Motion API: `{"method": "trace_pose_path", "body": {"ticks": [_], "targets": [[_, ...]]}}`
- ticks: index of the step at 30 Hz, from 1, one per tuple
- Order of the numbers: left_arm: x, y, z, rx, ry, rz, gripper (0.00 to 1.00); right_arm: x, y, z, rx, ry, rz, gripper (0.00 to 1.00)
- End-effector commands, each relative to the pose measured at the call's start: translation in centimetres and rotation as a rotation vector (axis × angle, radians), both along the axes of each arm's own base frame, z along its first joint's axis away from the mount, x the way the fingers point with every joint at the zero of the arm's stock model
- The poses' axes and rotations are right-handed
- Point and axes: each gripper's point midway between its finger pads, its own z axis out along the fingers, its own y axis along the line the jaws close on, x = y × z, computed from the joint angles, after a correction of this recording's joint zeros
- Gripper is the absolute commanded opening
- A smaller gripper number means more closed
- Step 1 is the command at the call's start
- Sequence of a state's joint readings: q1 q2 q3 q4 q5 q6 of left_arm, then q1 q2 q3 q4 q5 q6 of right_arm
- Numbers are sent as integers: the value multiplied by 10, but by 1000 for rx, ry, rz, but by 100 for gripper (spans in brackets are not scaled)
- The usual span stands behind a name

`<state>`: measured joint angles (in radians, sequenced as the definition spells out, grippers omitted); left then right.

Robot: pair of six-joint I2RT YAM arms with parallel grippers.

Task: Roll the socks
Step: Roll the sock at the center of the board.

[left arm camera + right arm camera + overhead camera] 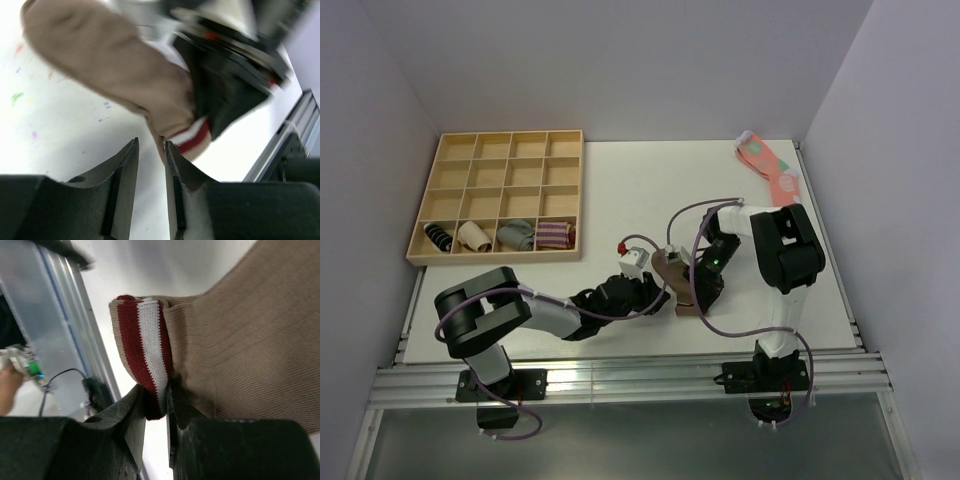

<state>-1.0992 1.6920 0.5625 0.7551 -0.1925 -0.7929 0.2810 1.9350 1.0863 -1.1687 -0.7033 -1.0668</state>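
Tan knit sock [672,278] lies near the front edge of the desk [620,190]. The right end effector [156,390] is clenched on its red-and-white striped cuff [142,347]. The left end effector [151,150] is released, jaws slightly apart with nothing between them, just beside that cuff. To roll well, the right should hold the cuff firm while the left takes the knit squarely and deep — a shallow, off-centre pinch would likely slip and leave the roll loose.
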Motion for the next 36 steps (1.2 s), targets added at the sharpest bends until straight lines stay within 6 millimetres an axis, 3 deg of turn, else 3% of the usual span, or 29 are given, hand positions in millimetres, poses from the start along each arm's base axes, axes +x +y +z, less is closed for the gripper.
{"method": "trace_pose_path", "body": {"ticks": [1, 6, 9, 10, 18, 32, 36], "targets": [[1, -10, 45, -42, -254, -90, 34, 0, -5, 12, 2, 83, -12, 15], [-17, -30, 46, -32, -325, -272, 36, 4, -8, 11, -20, 140, -43, 15], [-28, -44, 40, -24, -346, -384, 38, 7, -6, 12, -22, 159, -56, 15], [-33, -47, 28, -4, -327, -424, 39, 8, -6, 13, -24, 162, -60, 15], [-27, -61, 15, 36, -364, -468, 47, 13, -4, 11, -40, 191, -77, 15], [-30, -72, -13, 75, -335, -527, 43, 14, -3, 12, -47, 201, -88, 15], [-29, -78, -15, 73, -325, -533, 34, 13, -3, 11, -48, 199, -91, 15]]}}
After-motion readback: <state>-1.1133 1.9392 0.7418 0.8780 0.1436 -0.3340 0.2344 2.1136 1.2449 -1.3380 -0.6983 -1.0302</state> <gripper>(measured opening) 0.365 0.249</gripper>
